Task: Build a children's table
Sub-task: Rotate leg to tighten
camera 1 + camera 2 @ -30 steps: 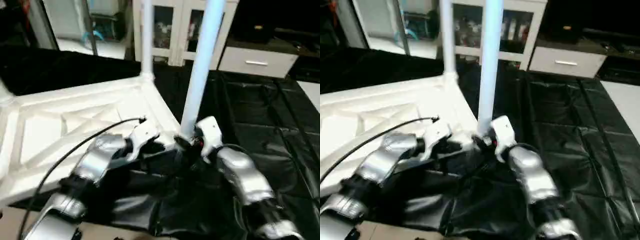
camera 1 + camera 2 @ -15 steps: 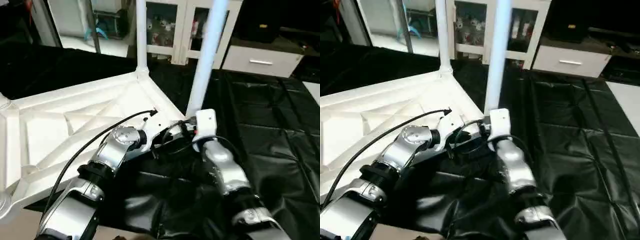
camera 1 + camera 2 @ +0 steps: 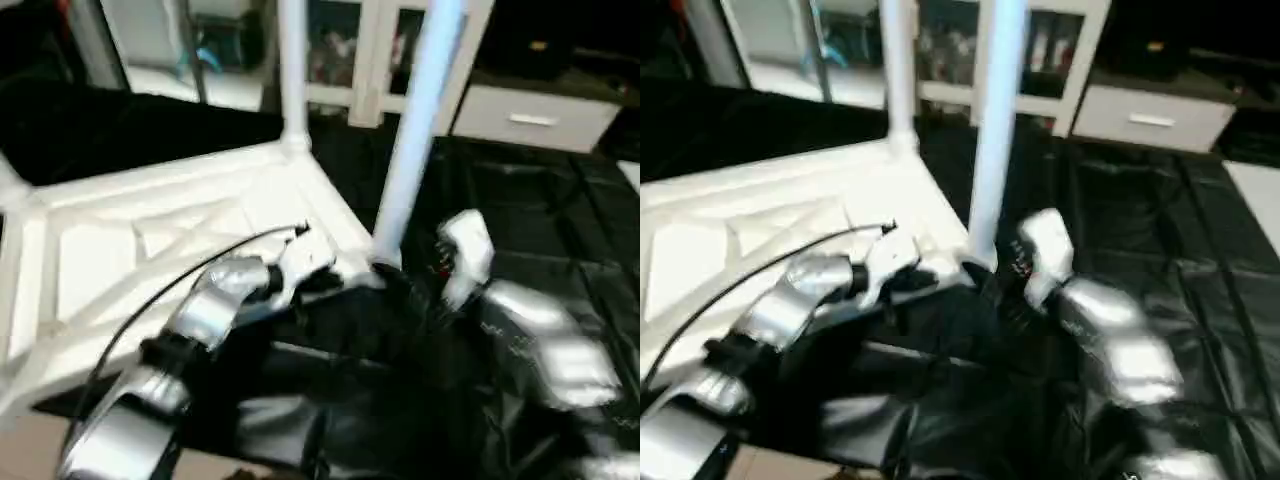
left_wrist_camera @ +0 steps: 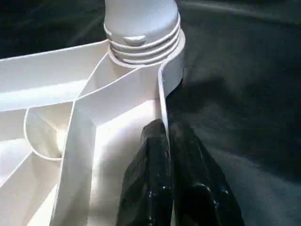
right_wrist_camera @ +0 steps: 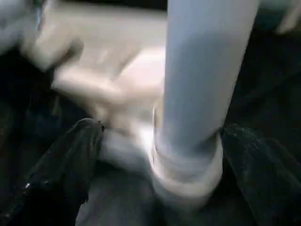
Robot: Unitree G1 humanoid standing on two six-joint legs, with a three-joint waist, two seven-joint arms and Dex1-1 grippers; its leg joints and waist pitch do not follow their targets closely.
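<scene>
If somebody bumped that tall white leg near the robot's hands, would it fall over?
Probably not easily: the leg stands upright with its ribbed end sunk in the tabletop's corner socket. Being long and thin, it might wobble at the top. It looks like hollow plastic, so likely light.

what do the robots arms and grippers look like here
Both forearms are rounded silver shells with black joints. The wrists end in white housings. A thin black cable arcs along the left arm. The left gripper has two glossy black fingers; the right gripper has black fingers too.
</scene>
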